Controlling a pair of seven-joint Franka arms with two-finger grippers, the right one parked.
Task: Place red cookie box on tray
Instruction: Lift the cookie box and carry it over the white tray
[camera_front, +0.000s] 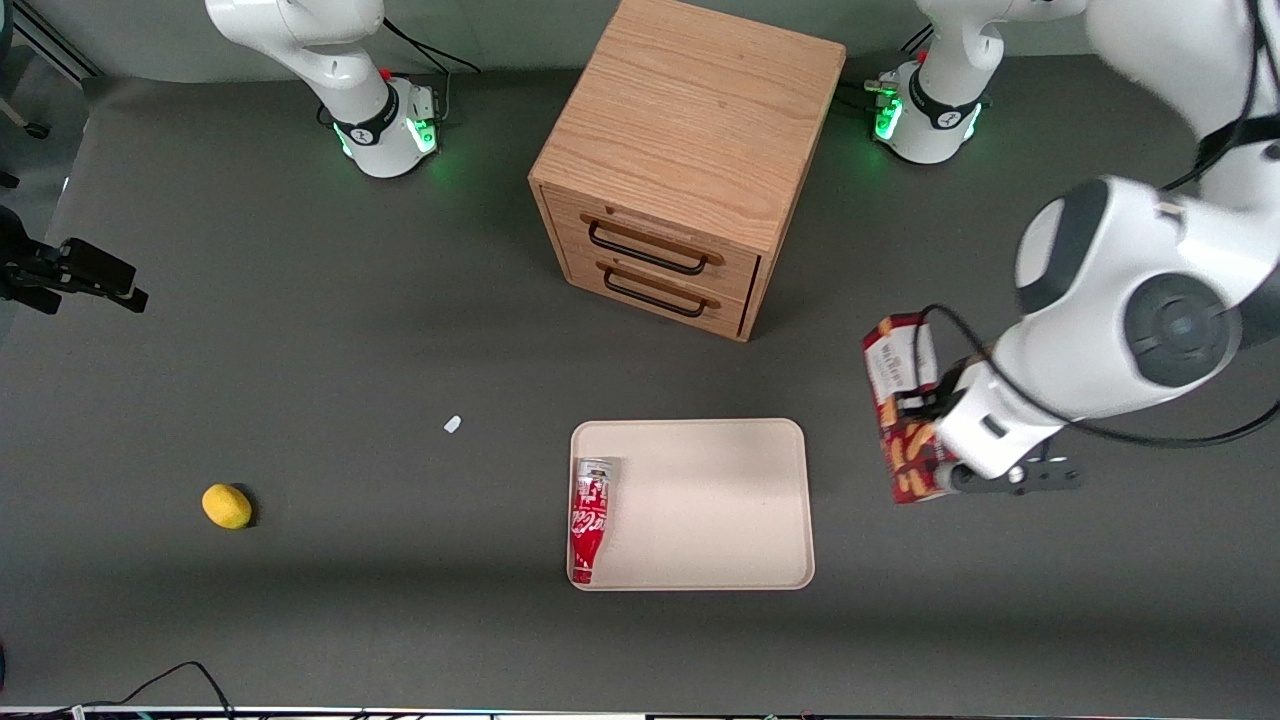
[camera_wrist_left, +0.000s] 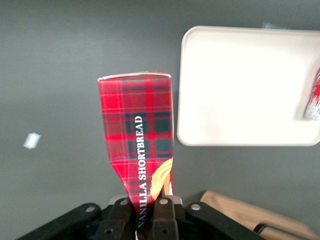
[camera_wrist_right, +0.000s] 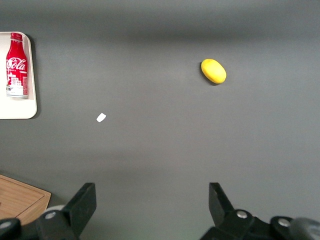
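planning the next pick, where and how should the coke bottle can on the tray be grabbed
The Coca-Cola bottle can lies on its side along the tray edge nearest the parked arm. Likely best: come straight down and pinch across its wide body, not the tapering neck, fingers square to its length. The gripper, beside the tray toward the working arm's end, is shut on the red cookie box.

front overhead, wrists downward, sharing tray (camera_front: 790, 500)

Standing on the dark grey tabletop (camera_front: 300, 330): a light wooden cube-shaped cabinet (camera_front: 690, 150) with two shut drawers and black bar handles. In front of the cabinet, nearer the front camera: a red-and-white bottle-shaped Coca-Cola can (camera_front: 590, 520), lying on its side. Off from the cabinet toward the parked arm's end: a small white scrap (camera_front: 452, 424) and, nearer the camera again, a yellow oval fruit (camera_front: 227, 506).
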